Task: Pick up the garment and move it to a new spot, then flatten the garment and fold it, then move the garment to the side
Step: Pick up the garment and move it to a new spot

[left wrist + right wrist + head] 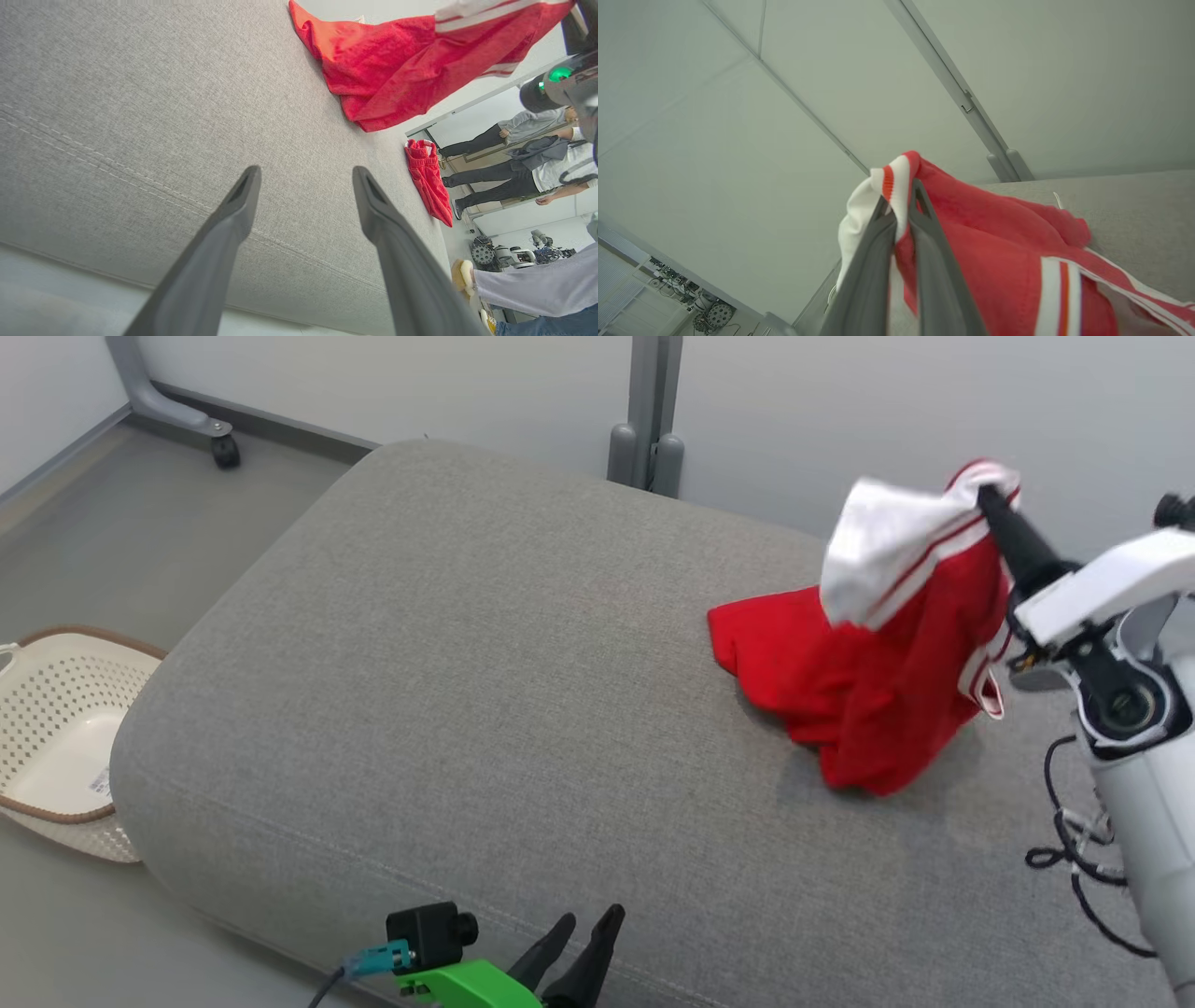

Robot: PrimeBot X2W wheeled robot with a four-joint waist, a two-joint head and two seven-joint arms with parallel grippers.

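A red garment with white and red striped trim is lifted at one end over the right part of the grey cushion. Its lower folds still rest on the fabric. My right gripper is shut on the garment's top edge, and the right wrist view shows the right gripper pinching the white trim of the garment. My left gripper stands open at the cushion's near edge, holding nothing. In the left wrist view the left gripper points across the cushion toward the garment, well short of it.
A cream perforated basket sits on the floor to the left of the cushion. Behind the cushion stand a grey post and a wheeled stand leg. Another red cloth lies on the right part of the cushion, and several people stand beyond.
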